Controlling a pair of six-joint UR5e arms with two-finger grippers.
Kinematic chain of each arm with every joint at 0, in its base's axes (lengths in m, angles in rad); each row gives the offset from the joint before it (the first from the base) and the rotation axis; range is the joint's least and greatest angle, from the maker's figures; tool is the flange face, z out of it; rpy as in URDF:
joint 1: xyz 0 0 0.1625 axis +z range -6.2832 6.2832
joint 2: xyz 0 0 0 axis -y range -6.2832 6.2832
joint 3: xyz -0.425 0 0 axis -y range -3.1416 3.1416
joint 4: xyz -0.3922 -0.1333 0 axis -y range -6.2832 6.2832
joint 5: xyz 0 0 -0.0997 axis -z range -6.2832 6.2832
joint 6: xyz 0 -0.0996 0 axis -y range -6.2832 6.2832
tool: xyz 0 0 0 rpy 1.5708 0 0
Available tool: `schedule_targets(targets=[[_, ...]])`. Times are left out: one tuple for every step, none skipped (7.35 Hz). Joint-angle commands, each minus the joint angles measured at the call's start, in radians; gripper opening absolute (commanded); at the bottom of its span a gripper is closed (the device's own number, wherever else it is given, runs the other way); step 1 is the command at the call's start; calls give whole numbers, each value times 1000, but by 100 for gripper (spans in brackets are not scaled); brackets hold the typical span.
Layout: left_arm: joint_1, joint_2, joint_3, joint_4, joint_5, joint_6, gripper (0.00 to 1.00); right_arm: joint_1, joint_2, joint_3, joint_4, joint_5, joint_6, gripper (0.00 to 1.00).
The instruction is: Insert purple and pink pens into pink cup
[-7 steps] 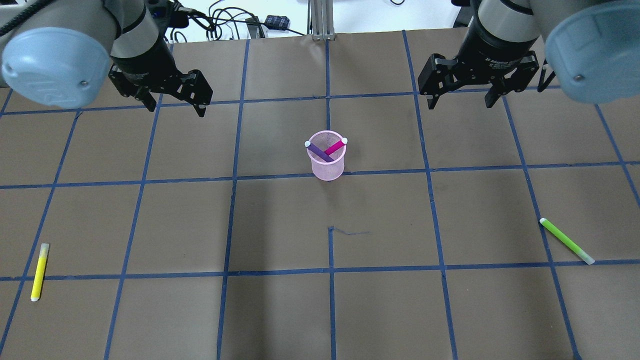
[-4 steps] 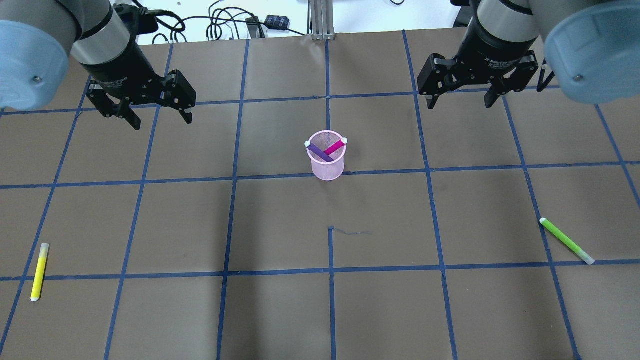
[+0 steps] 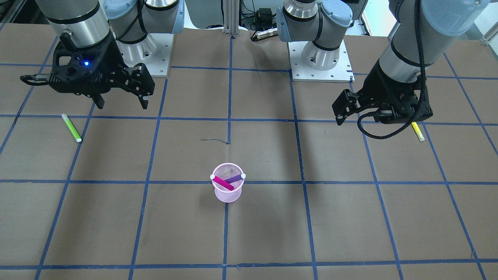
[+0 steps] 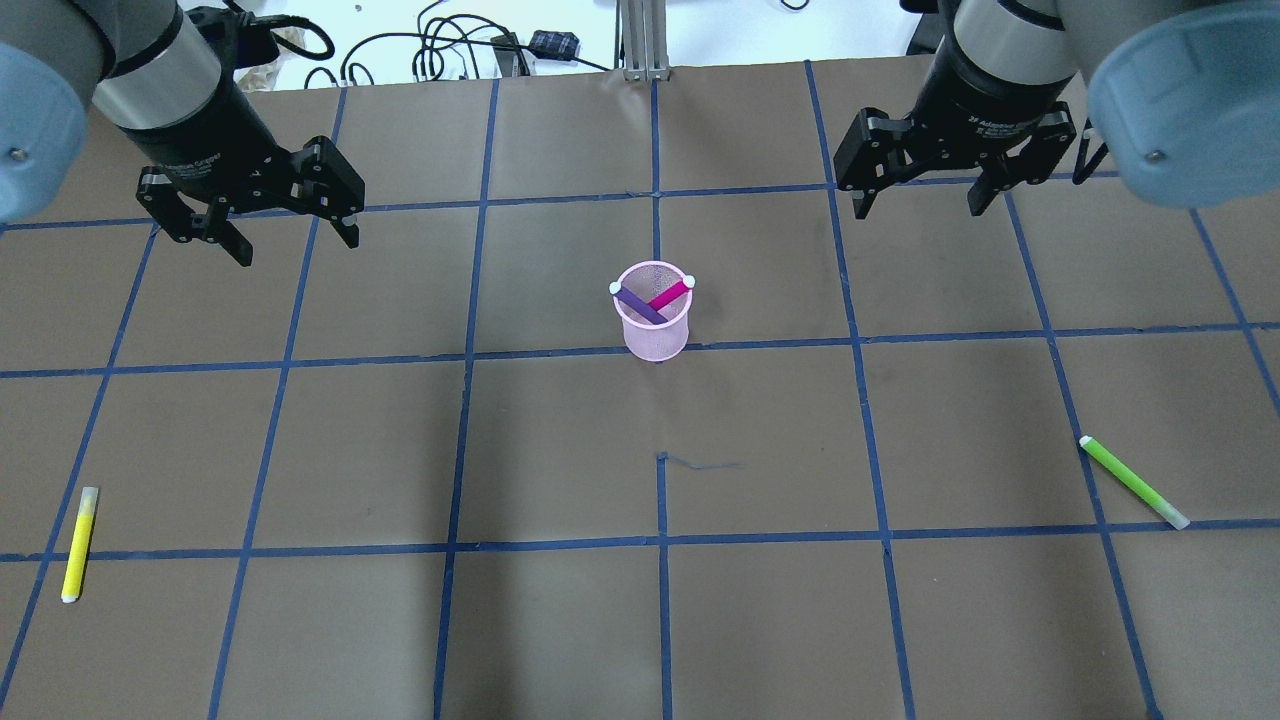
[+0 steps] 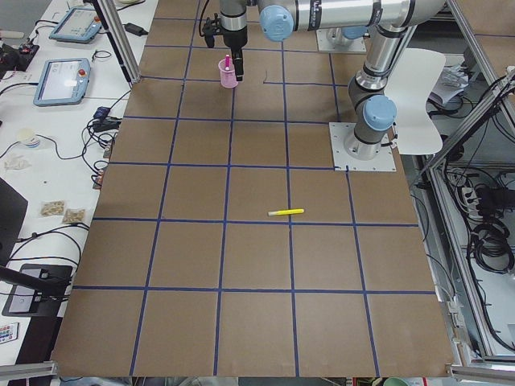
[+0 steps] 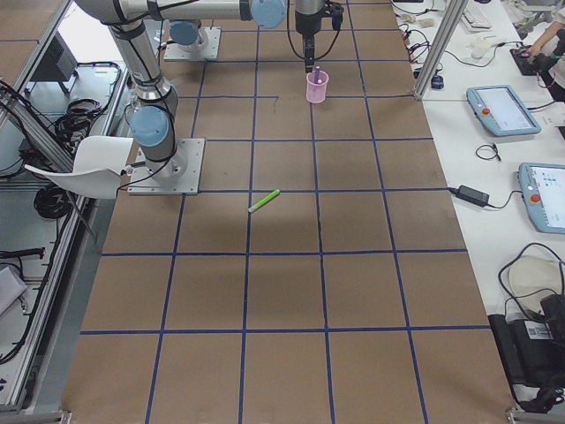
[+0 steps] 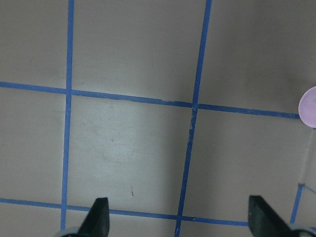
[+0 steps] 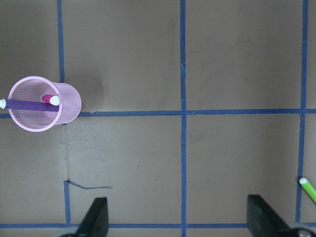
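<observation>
The pink mesh cup (image 4: 655,332) stands upright near the table's middle; it also shows in the front view (image 3: 227,193) and the right wrist view (image 8: 64,106). The purple pen (image 4: 640,305) and the pink pen (image 4: 668,296) lean crossed inside it, white caps at the rim. My left gripper (image 4: 298,245) is open and empty, high above the table, far to the cup's left. My right gripper (image 4: 917,210) is open and empty, high, to the cup's right and behind it. Both wrist views show spread fingertips with nothing between them.
A yellow pen (image 4: 78,545) lies on the brown paper at the near left. A green pen (image 4: 1133,482) lies at the near right. Cables (image 4: 450,50) and an aluminium post (image 4: 645,40) sit beyond the table's far edge. Blue tape lines grid the table.
My left arm has swung leftward, away from the cup, with its gripper open throughout. The right arm, the cup and the pens have not moved.
</observation>
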Motion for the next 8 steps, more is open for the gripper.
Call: schedule_targets(targets=[[-64,22,-10,4,84,-46,100,0,0,0,0,-6,1,100],[-76,23,-13,1,83,-48,100,0,0,0,0,-7,1,100],[-76,25,-19,-1,80,-48,100,0,0,0,0,-7,1,100],[-76,25,-21,1,80,-48,100,0,2,0,0,-7,1,100],[-76,23,-22,1,77,-54,100,0,2,0,0,-7,-1,100],[-78,26,-27,-2,79,-80,100,0,2,0,0,-7,1,100],[-76,37,-32,-31,71,-86,100,0,2,0,0,-7,1,100],[-66,39,-32,-36,48,-88,100,0,2,0,0,-7,1,100]])
